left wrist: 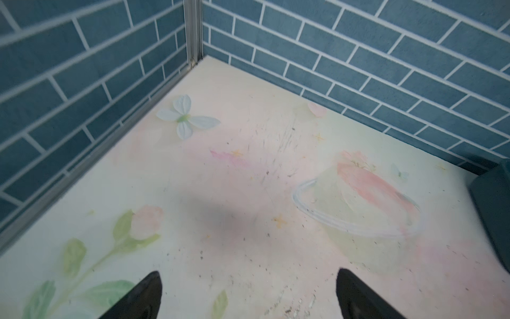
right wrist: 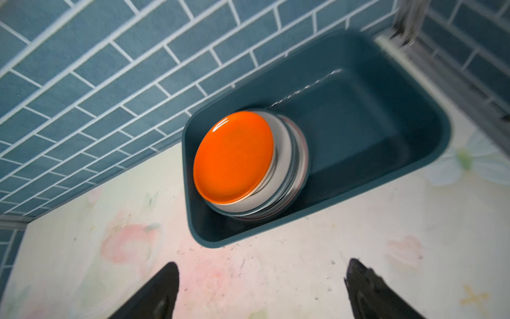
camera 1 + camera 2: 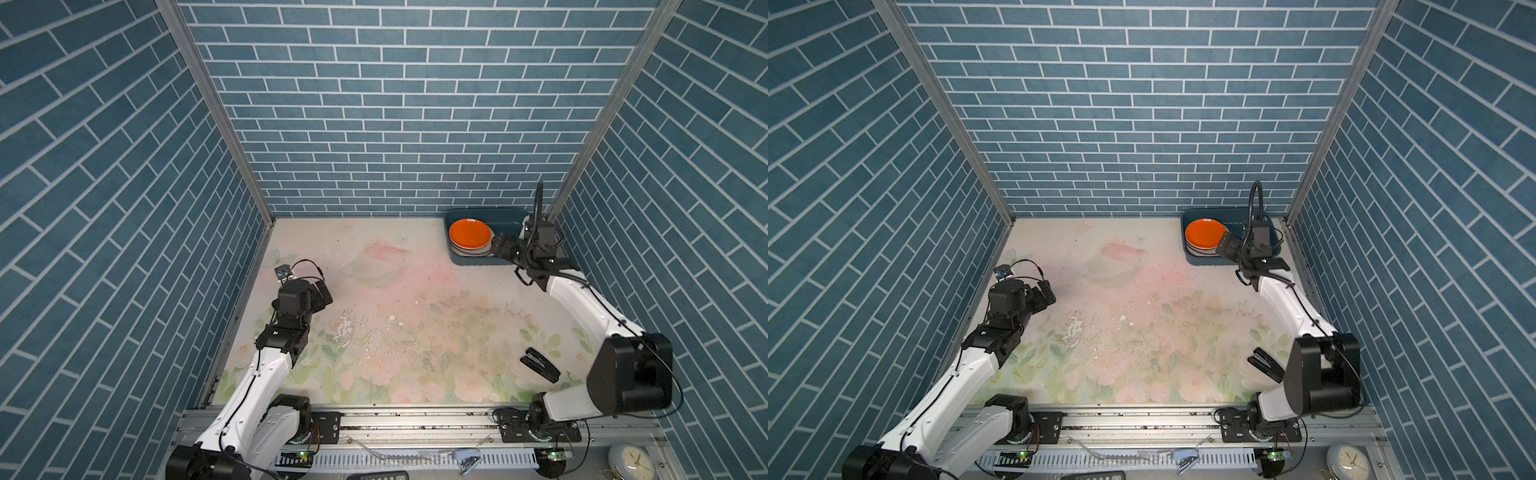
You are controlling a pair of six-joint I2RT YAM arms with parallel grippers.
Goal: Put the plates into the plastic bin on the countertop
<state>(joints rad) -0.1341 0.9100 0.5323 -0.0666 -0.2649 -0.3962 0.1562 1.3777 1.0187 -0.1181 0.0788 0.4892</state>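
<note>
The dark teal plastic bin (image 3: 505, 226) (image 3: 1235, 224) stands in the far right corner of the floral countertop (image 3: 415, 291). A stack of plates (image 3: 469, 233) (image 3: 1205, 233) (image 2: 233, 157) with a plain orange one on top lies in its left half; the right half of the plastic bin (image 2: 372, 116) is bare. My right gripper (image 3: 496, 245) (image 3: 1223, 245) (image 2: 262, 265) hangs open just beside the stack at the bin's near edge, with nothing between its fingers. My left gripper (image 3: 324, 293) (image 3: 1046, 291) (image 1: 248, 272) is open and empty over the left of the countertop.
A black stapler (image 3: 540, 365) (image 3: 1265, 364) lies near the front right, close to the right arm's base. Blue brick walls close in three sides. A corner of the bin (image 1: 494, 198) shows in the left wrist view. A small clock (image 3: 631, 460) sits beyond the front rail.
</note>
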